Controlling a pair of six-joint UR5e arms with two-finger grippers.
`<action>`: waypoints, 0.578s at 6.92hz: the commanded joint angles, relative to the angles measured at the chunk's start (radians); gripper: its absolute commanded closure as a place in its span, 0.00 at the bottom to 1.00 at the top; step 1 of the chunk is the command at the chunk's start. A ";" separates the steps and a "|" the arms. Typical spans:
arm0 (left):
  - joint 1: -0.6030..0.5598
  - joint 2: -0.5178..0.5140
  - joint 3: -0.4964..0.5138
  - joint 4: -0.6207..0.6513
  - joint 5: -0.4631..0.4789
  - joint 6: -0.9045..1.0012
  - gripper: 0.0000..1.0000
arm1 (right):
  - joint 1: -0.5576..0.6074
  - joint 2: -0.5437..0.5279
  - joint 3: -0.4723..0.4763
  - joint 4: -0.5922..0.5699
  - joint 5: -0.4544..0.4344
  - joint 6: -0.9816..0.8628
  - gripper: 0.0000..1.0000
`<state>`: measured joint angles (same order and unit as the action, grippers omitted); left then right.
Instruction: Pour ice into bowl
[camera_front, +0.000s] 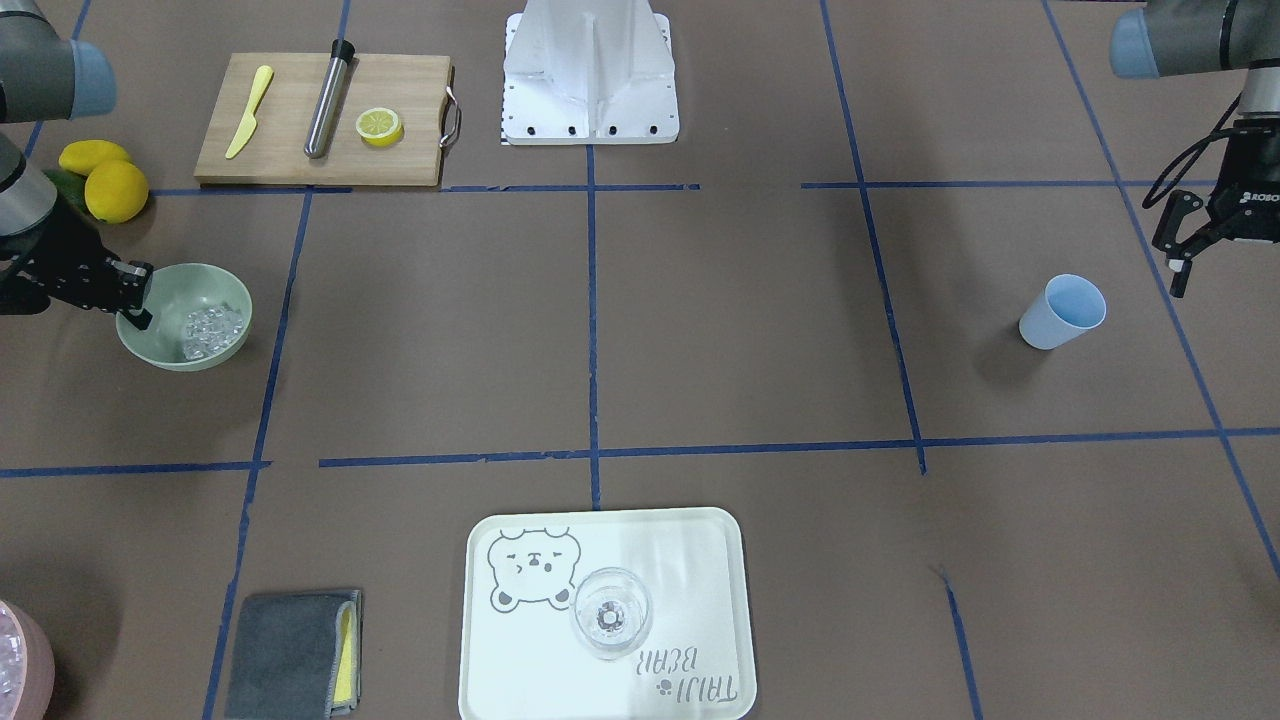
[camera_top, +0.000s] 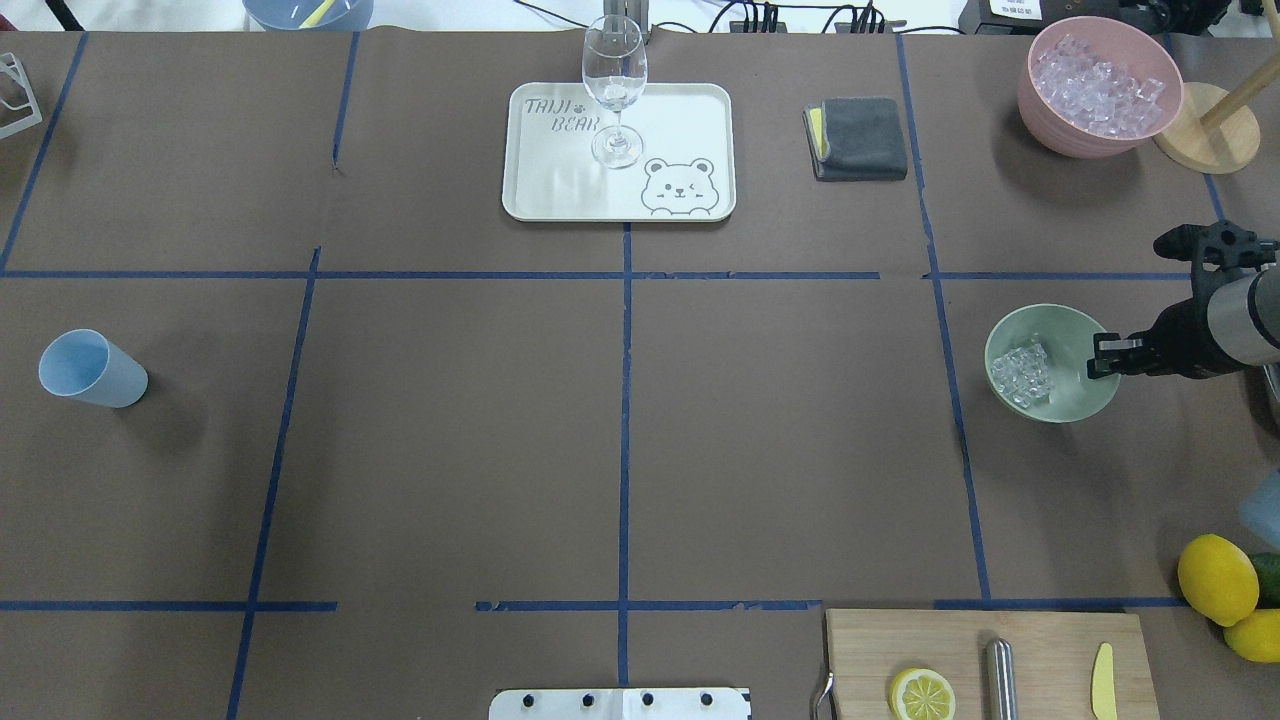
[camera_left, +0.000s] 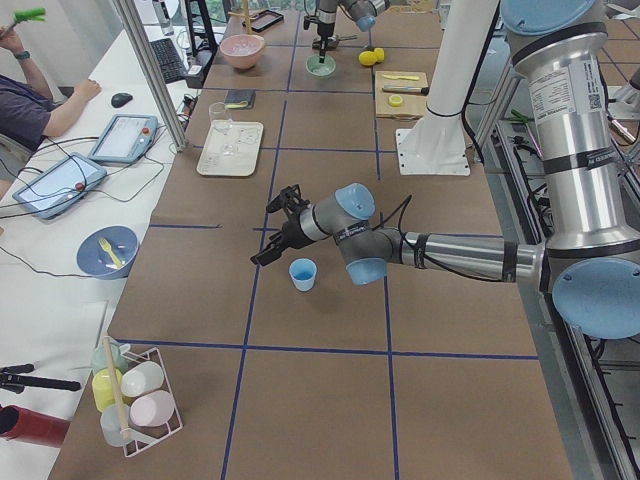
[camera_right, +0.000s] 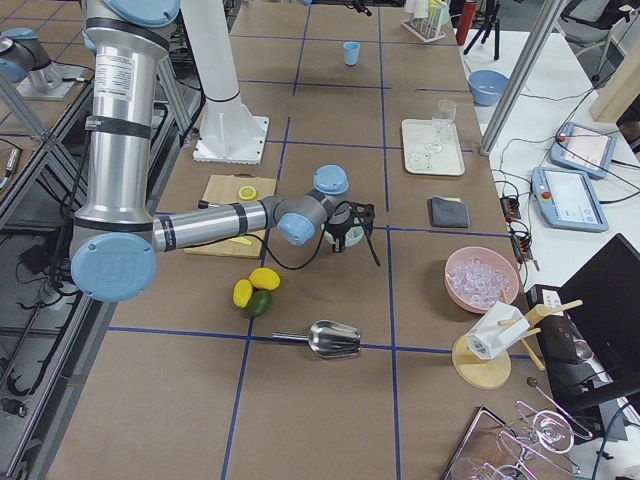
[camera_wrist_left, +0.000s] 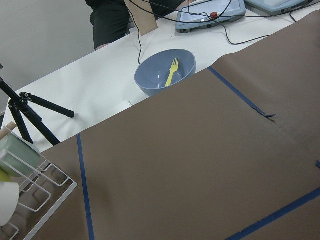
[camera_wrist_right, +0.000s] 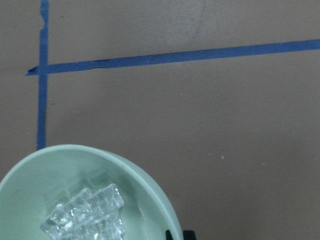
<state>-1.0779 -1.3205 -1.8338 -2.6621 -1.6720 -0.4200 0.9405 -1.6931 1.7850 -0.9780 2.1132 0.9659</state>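
While you look down through the overhead view, you find the bowl (camera_top: 1070, 400) at 3 o'clock, held above the table (camera_top: 620, 440). It is upright, with the ice (camera_top: 1022, 375) heaped inside toward its 8 o'clock side. Your right gripper (camera_top: 1098, 357) meets the bowl's rim at 3 o'clock. The right wrist view shows its fingertips (camera_wrist_right: 189, 235) close together astride that rim, one inside and one outside, pinching it.

In the front-facing view your left gripper (camera_front: 1168, 265) hangs with its jaws spread wide, holding nothing. It is at 2 o'clock from the blue cup (camera_front: 1062, 312), near it but apart. In the overhead view that cup stands at 9 o'clock on the table, well apart from the bowl. The pink container (camera_top: 1098, 85), at 1 o'clock from the bowl, holds more clear cubes.
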 joint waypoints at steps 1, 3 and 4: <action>-0.016 0.001 0.001 0.037 -0.017 0.033 0.00 | 0.056 -0.002 -0.070 0.015 0.039 -0.052 0.09; -0.085 -0.014 -0.002 0.100 -0.081 0.118 0.00 | 0.162 -0.005 -0.076 -0.037 0.074 -0.212 0.00; -0.088 -0.019 -0.004 0.154 -0.083 0.119 0.00 | 0.238 0.000 -0.072 -0.115 0.112 -0.387 0.00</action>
<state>-1.1483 -1.3317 -1.8367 -2.5616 -1.7363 -0.3157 1.0952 -1.6964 1.7132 -1.0206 2.1856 0.7533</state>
